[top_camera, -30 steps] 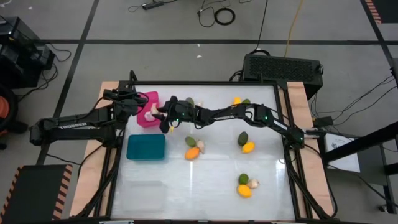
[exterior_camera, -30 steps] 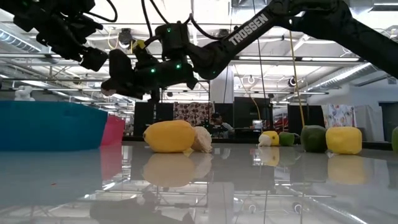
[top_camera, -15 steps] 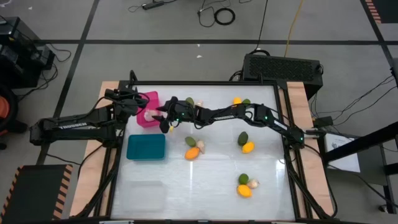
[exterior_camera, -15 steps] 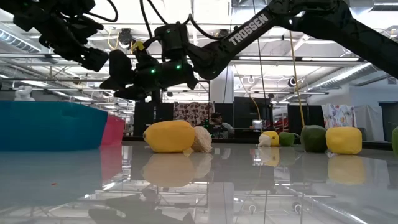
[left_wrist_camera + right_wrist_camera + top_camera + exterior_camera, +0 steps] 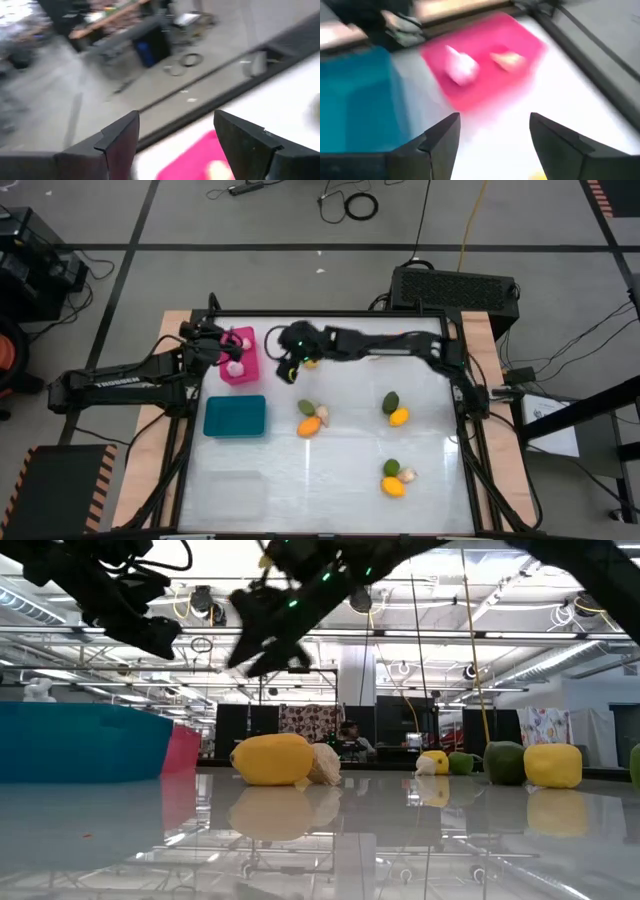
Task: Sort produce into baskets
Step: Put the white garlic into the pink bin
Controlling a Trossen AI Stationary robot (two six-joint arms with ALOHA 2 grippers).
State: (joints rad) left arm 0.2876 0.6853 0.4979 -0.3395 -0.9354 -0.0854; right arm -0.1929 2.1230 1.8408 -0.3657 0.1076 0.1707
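The pink basket (image 5: 240, 356) stands at the far left of the table and holds two pale bulbs (image 5: 462, 67). The teal basket (image 5: 235, 417) stands just nearer, and the clear basket (image 5: 232, 492) at the near left. My left gripper (image 5: 221, 345) is open and empty at the pink basket's left rim, above it. My right gripper (image 5: 286, 372) is open and empty above the table, right of the pink basket. Yellow, green and pale produce (image 5: 311, 418) lies in small groups mid-table (image 5: 394, 408) and at the near right (image 5: 395, 477).
A yellow fruit (image 5: 310, 362) lies under my right arm near its gripper. Bare table lies between the baskets and the produce groups. The table's raised frame (image 5: 300, 314) runs along the far edge just behind the pink basket.
My right gripper has drawn back from the pink basket toward the table's right and far edges, and has risen. The arm behind it has folded back along the far edge. The produce on the table has stayed put.
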